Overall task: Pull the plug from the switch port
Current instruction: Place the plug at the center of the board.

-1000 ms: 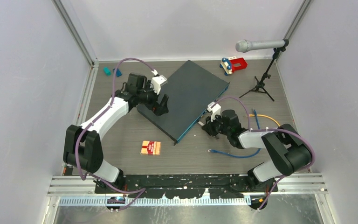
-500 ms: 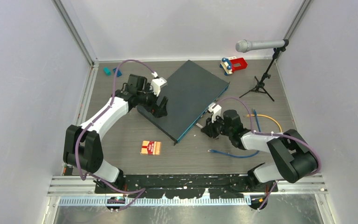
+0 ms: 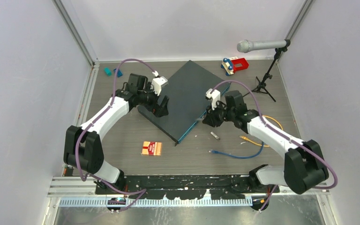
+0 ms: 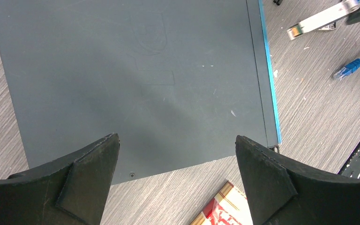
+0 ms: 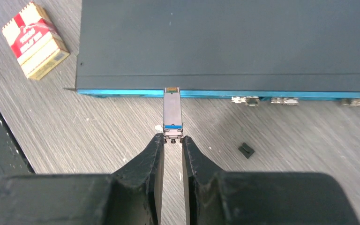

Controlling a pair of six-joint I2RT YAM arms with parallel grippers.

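Silver plug (image 5: 172, 110) is pinched by its tail in the right gripper (image 5: 172, 138), gold tip showing right at the teal front edge of the switch (image 5: 225, 42), so it looks out of the port. Best to draw it straight back and level, with no twisting. Left gripper (image 4: 176, 137) is spread wide above the switch top, holding nothing.

t = now vs. −1.0 s: the right arm (image 3: 267, 132) is stretched out long, with its elbow farther right and nearer the base rail than before. The right end effector (image 5: 172, 139) stands higher above the table at the front edge of the switch (image 3: 187, 96). The plug (image 3: 214, 135), earlier showing just beyond that end effector, now shows clear of the teal edge, its tail pinched between the fingertips. The yellow cable end (image 3: 243, 138), previously under the forearm, is uncovered.
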